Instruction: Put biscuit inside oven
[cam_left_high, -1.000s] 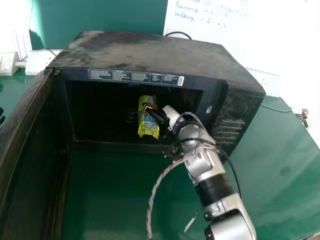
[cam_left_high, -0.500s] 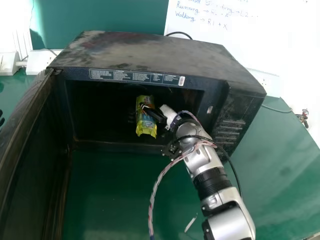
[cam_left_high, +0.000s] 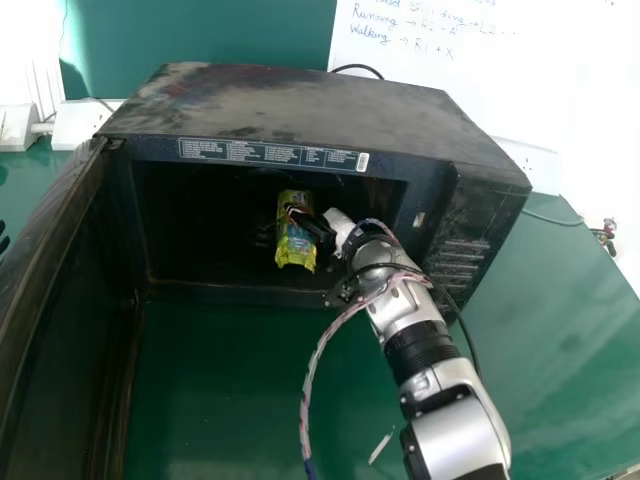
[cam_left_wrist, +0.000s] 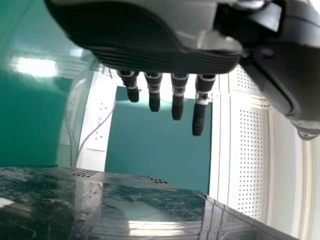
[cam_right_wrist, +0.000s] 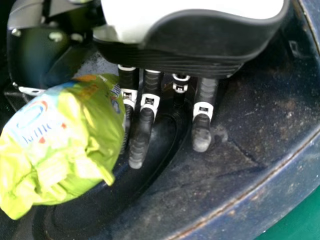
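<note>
Biscuit packet (cam_left_high: 296, 248) and right hand (cam_left_high: 341, 224) shifted slightly right inside oven (cam_left_high: 290, 105), fingers pinching packet; left hand (cam_left_wrist: 160, 57) open.

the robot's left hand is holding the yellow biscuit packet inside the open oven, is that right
Not quite: it's the right robot hand that holds the yellow biscuit packet inside the open oven, as the head view shows.

The head view crops the oven door (cam_left_high: 62, 300); the packet (cam_left_high: 294, 252) probably hides part of the right robot hand (cam_left_high: 314, 226).
</note>
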